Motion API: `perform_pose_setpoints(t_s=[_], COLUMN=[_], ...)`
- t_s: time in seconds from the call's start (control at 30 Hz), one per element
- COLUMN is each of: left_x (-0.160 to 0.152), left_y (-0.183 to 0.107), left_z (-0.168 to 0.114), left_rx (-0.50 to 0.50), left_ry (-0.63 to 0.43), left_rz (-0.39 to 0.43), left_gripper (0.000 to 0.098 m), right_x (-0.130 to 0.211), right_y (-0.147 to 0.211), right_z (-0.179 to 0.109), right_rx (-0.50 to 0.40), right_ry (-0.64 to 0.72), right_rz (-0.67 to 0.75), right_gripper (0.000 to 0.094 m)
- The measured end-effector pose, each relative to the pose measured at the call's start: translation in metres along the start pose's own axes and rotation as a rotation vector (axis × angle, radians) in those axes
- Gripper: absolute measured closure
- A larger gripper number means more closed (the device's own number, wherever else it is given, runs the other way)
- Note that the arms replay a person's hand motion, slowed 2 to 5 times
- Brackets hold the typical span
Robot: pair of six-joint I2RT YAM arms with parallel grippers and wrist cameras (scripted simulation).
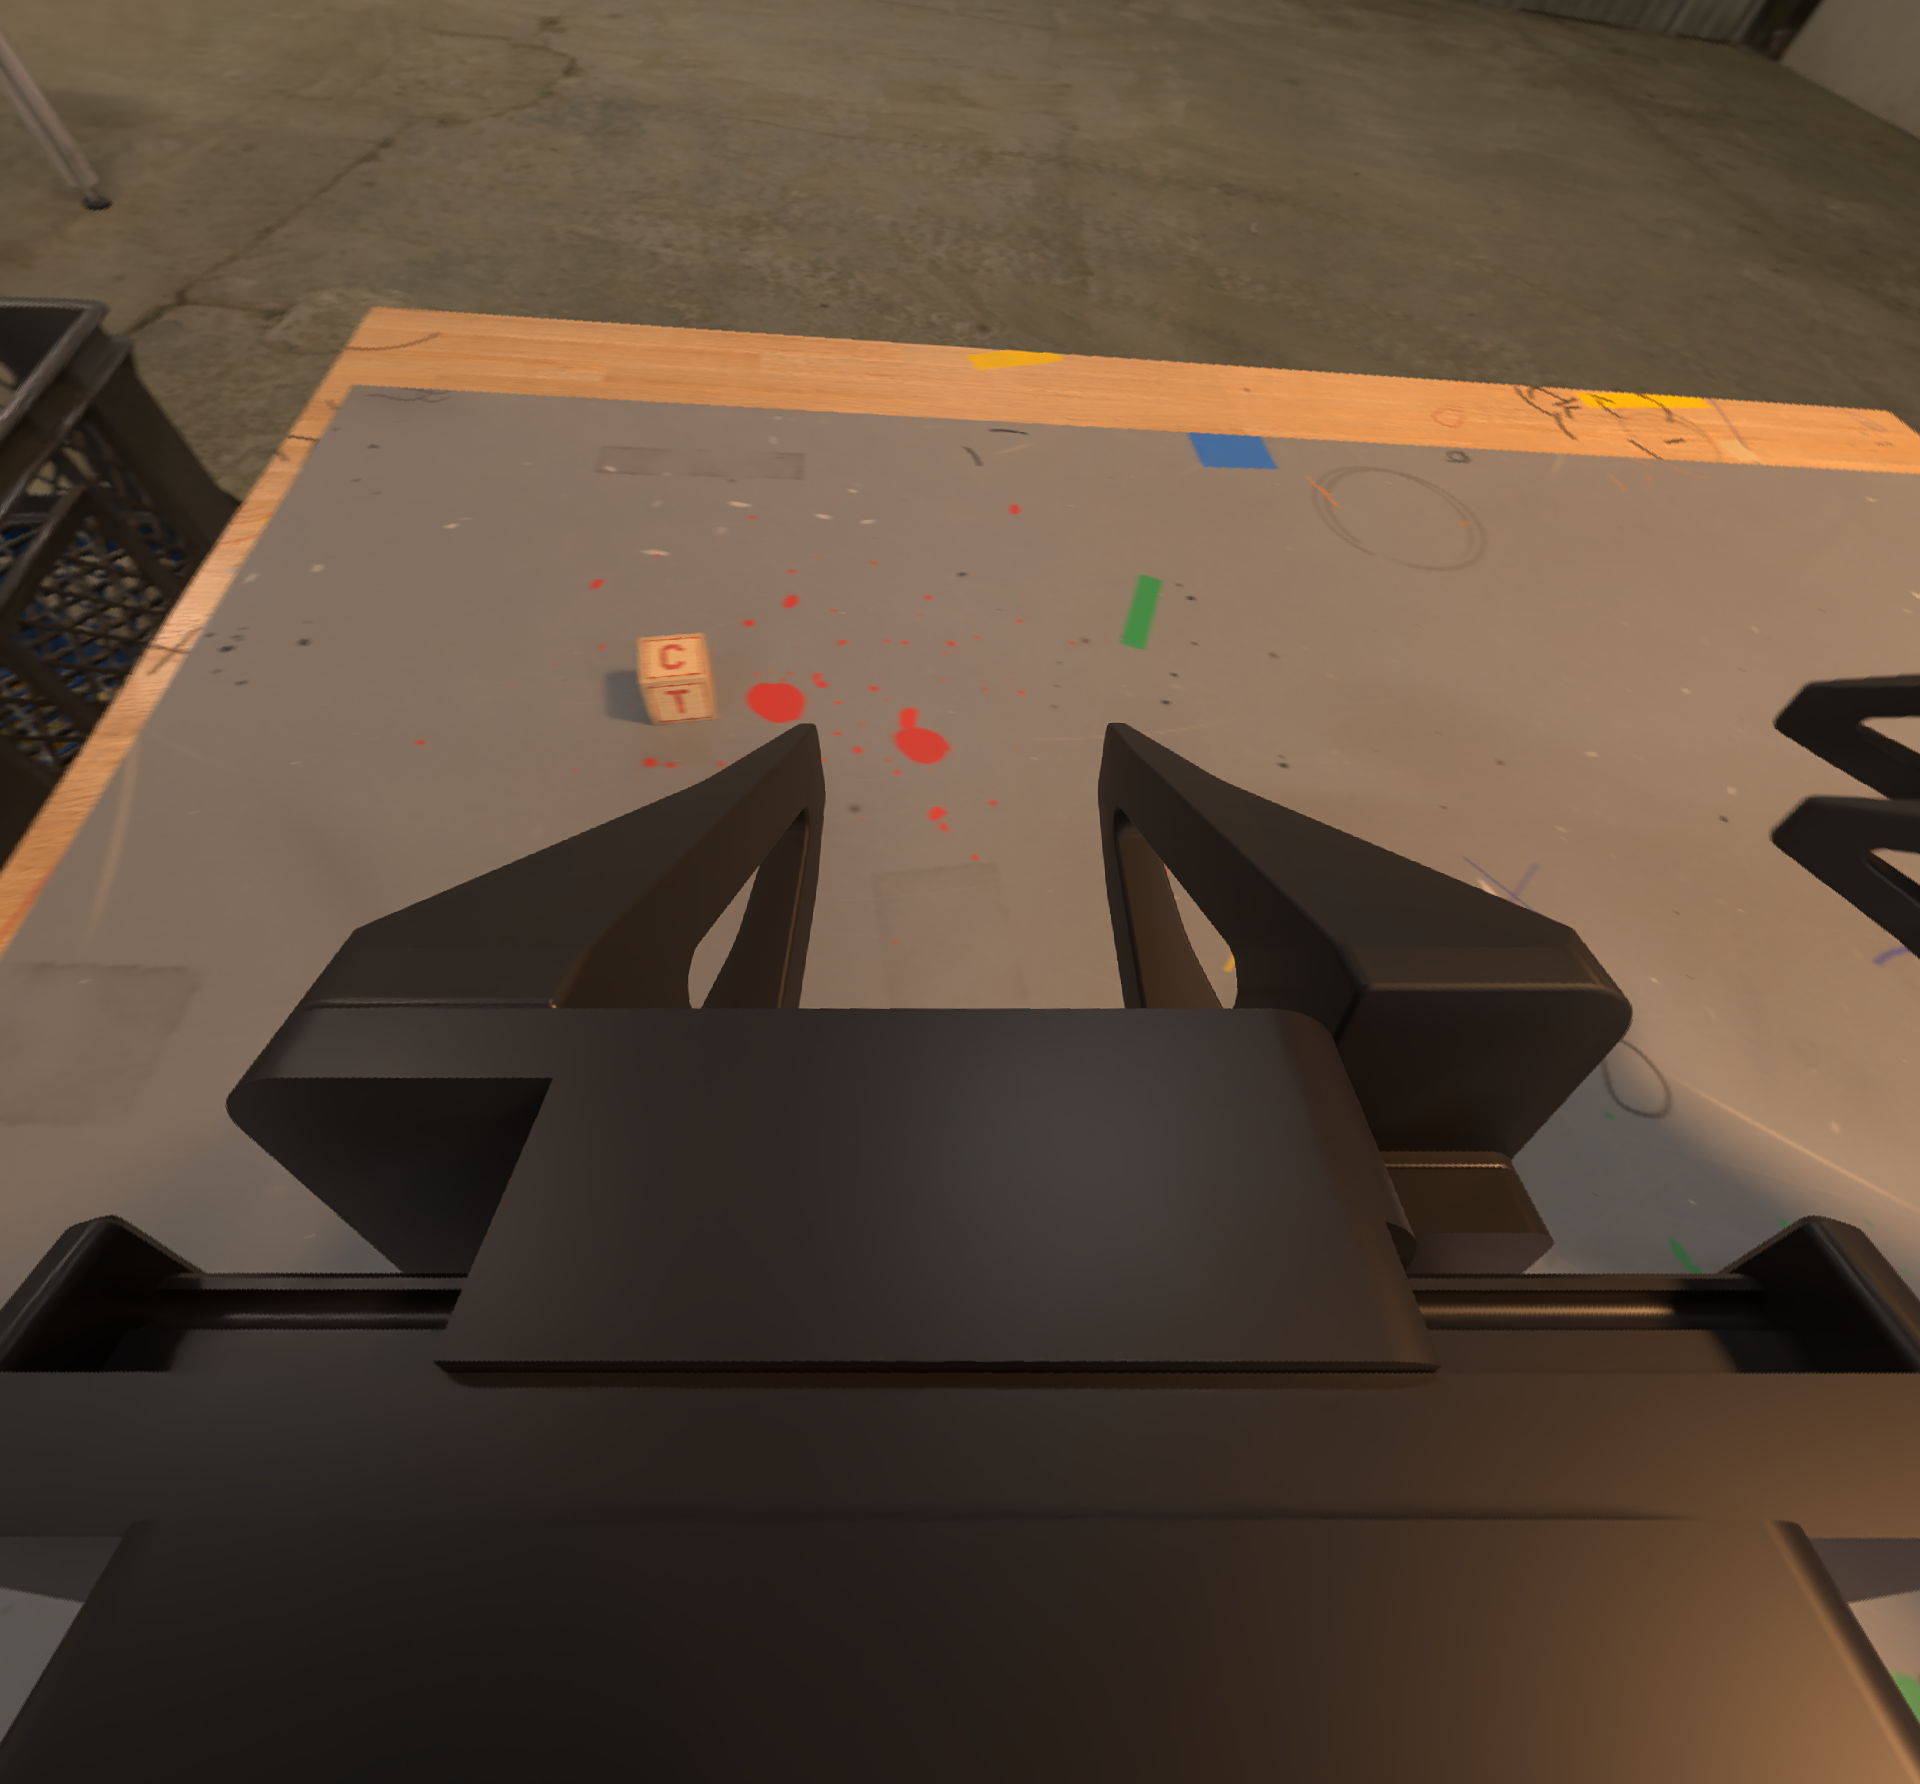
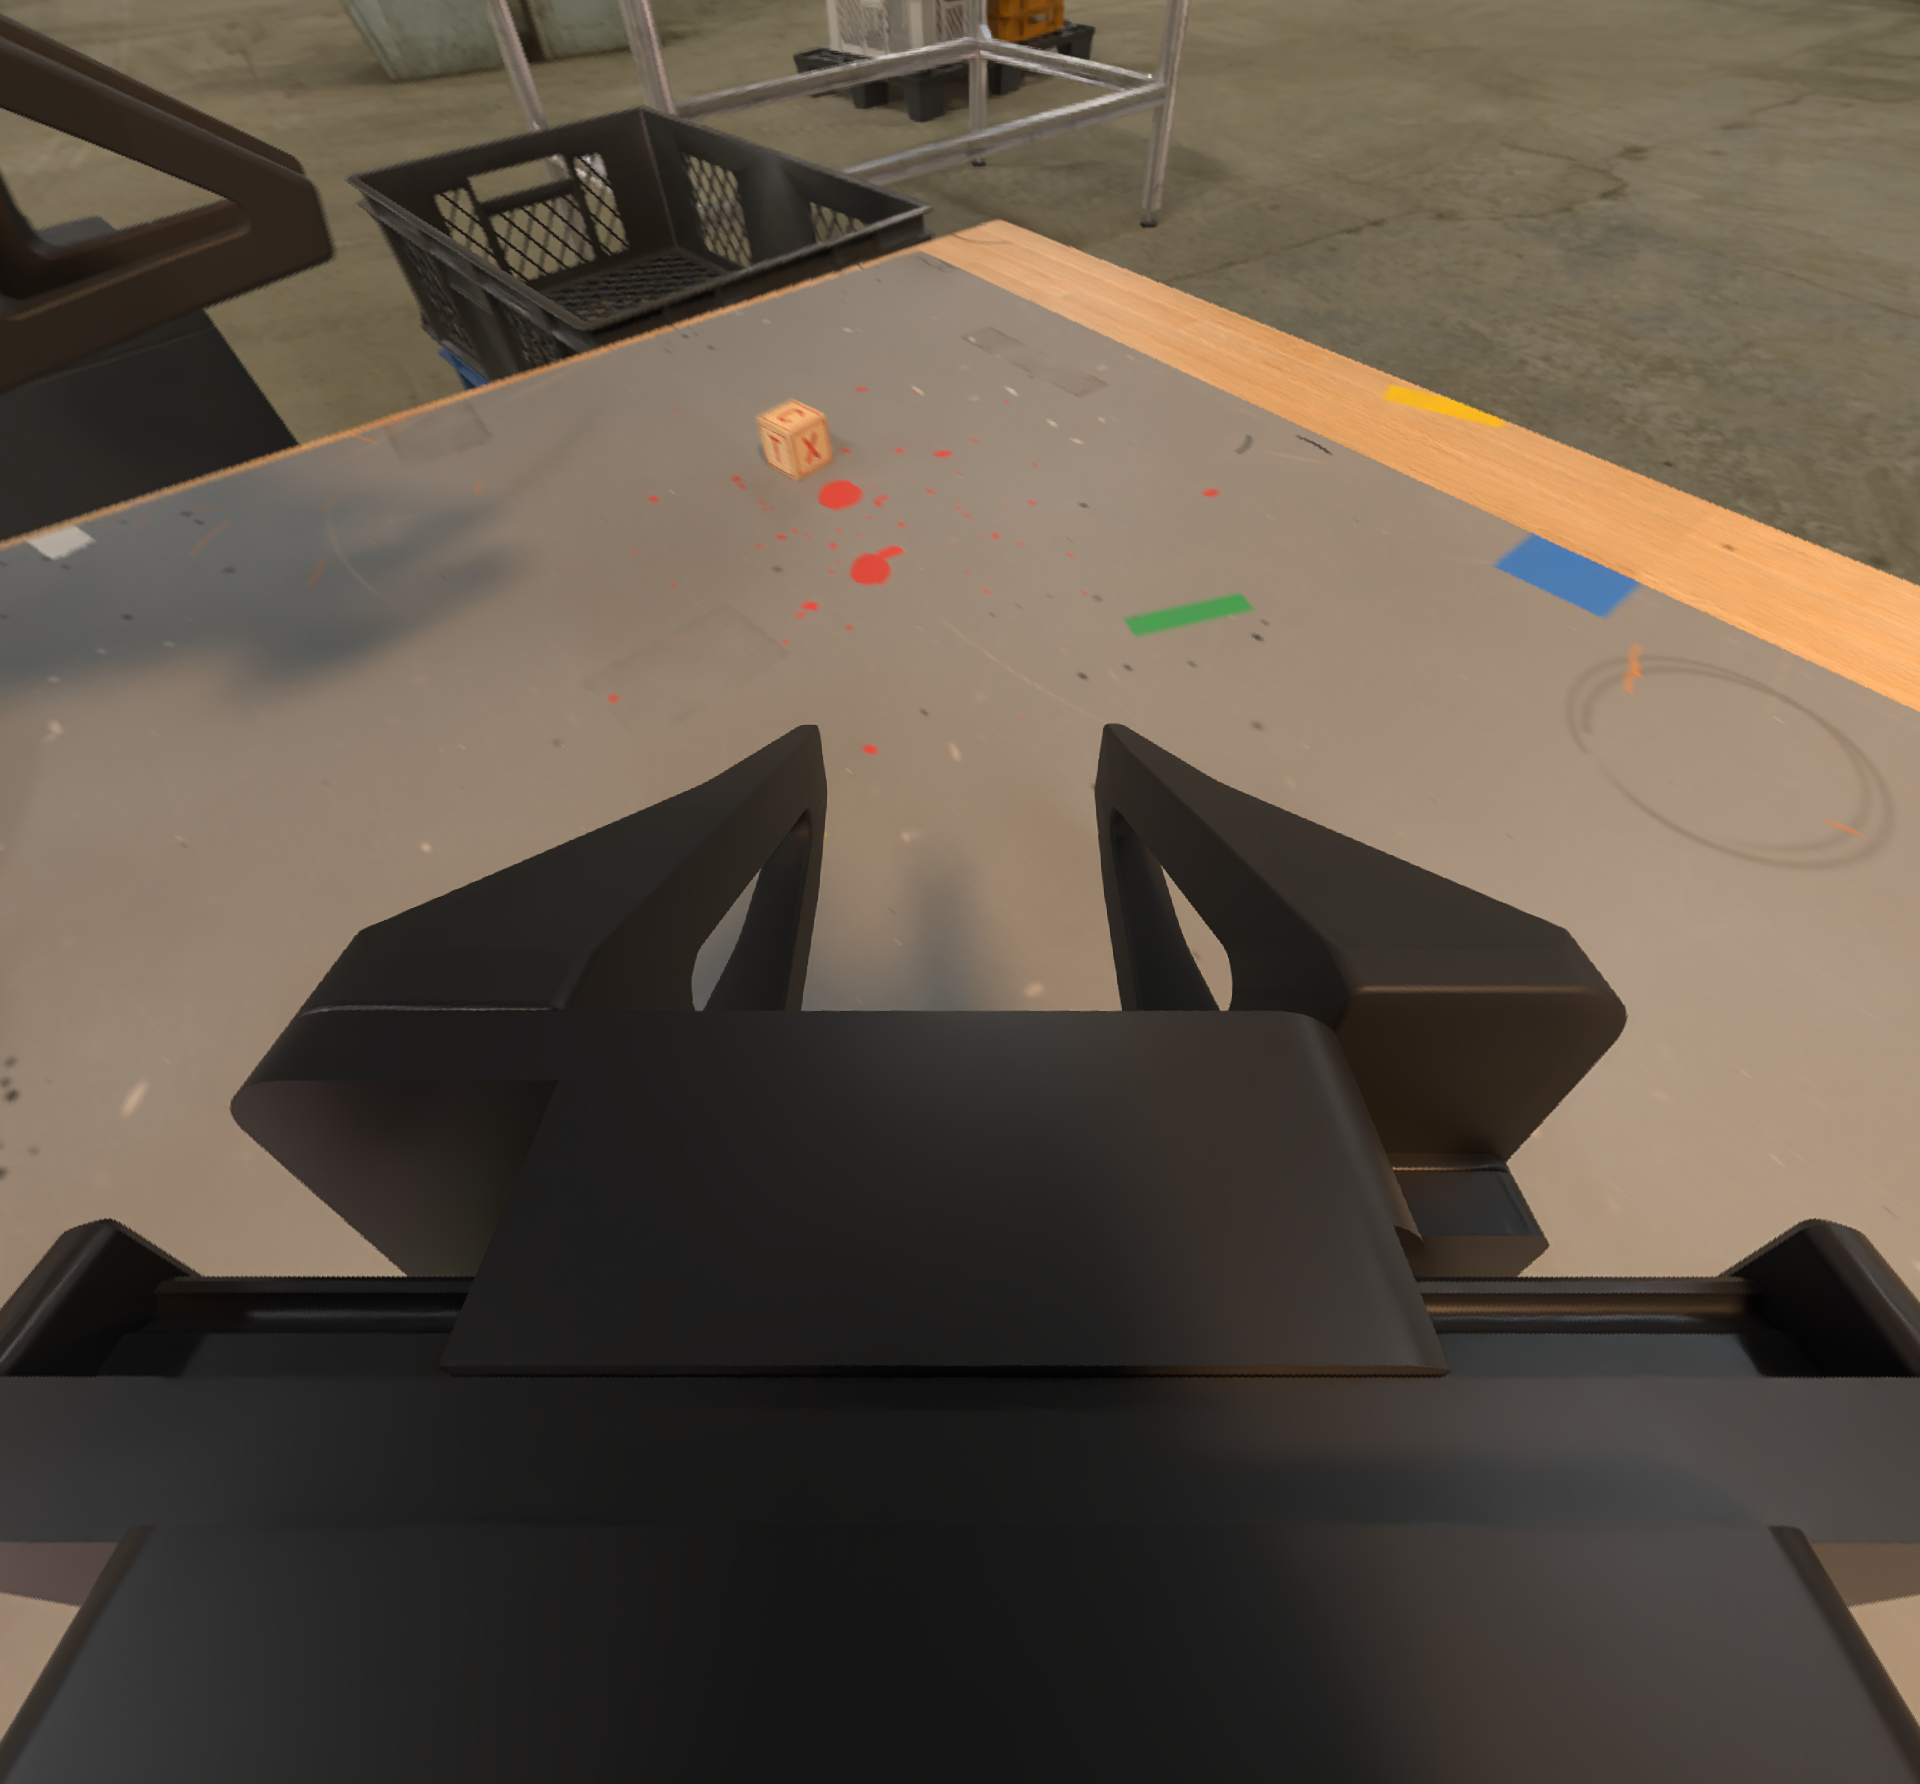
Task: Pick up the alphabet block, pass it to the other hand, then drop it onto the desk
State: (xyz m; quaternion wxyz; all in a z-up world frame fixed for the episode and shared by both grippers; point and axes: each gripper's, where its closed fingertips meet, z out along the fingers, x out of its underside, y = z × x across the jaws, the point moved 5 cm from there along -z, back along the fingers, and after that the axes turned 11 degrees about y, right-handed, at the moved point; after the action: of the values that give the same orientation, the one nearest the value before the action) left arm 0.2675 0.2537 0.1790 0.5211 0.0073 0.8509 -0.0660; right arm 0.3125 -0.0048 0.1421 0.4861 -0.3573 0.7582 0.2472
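Note:
A small wooden alphabet block (image 1: 676, 679) with red letters sits on the grey desk mat, ahead and a little left of my left gripper (image 1: 961, 728). The left gripper is open and empty, above the mat, its left fingertip well short of the block. In the right wrist view the block (image 2: 795, 441) lies well ahead, slightly left of centre. My right gripper (image 2: 961, 728) is open and empty over the mat. The right gripper's fingers (image 1: 1860, 799) show at the right edge of the left wrist view.
The grey mat (image 1: 1351, 695) covers a wooden desk (image 1: 831, 352) and carries red paint spots (image 1: 776, 701), a green tape strip (image 1: 1141, 612) and a blue patch (image 1: 1231, 451). A black mesh crate (image 2: 623, 228) stands off the desk's left edge. A metal frame (image 2: 977, 72) and stacked crates stand beyond.

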Motion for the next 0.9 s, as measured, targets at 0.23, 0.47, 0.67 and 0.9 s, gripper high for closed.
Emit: perform_pose_setpoints(t_s=[0.23,0.47,0.67,0.9], left_x=[0.016,0.035,0.052,0.070], left_y=[-0.047,-0.085,-0.110,-0.130], left_z=[0.006,0.014,0.022,0.028], left_rx=[0.068,0.113,0.136,0.134], left_ry=[-0.003,0.005,0.013,0.015], left_rz=[0.041,0.079,0.116,0.186], left_gripper=[0.0542,0.0498,0.0451,0.0398], right_x=[0.027,0.050,0.067,0.085], right_y=[-0.033,-0.059,-0.075,-0.086], right_z=[-0.030,-0.062,-0.091,-0.123], right_rx=[0.075,0.144,0.195,0.240], right_ry=[0.038,0.034,-0.013,-0.075], right_rz=[-0.003,0.014,0.035,0.041], right_gripper=[0.0487,0.0479,0.0481,0.0530])
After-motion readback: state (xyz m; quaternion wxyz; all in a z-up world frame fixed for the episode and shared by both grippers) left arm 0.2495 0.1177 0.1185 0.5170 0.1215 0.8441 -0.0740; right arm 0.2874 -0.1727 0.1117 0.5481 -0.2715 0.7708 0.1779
